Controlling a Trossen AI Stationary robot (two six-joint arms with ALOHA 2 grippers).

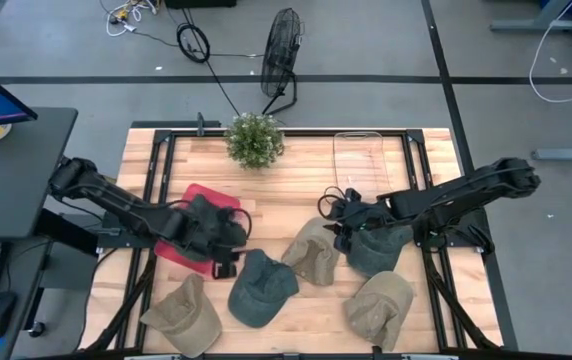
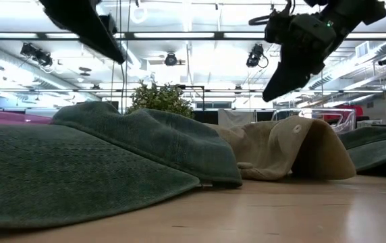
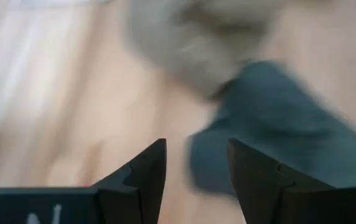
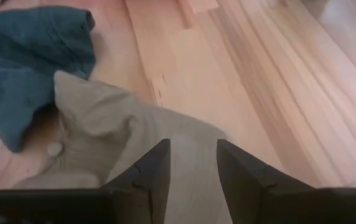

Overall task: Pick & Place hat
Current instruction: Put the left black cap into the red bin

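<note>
Several caps lie on the wooden table. A dark green cap (image 1: 262, 288) lies near the middle front, and my left gripper (image 1: 224, 266) hovers open just to its left; the cap also shows in the left wrist view (image 3: 277, 124). A khaki cap (image 1: 312, 250) lies in the centre. My right gripper (image 1: 335, 228) is open above its far right side, fingers (image 4: 147, 174) over the khaki cloth (image 4: 122, 137). A second dark green cap (image 1: 374, 252) lies under the right arm. Both grippers are empty.
Two more khaki caps lie at the front left (image 1: 182, 314) and front right (image 1: 378, 308). A red tray (image 1: 198, 205) sits under the left arm. A potted plant (image 1: 254, 138) and a clear container (image 1: 359, 160) stand at the far edge.
</note>
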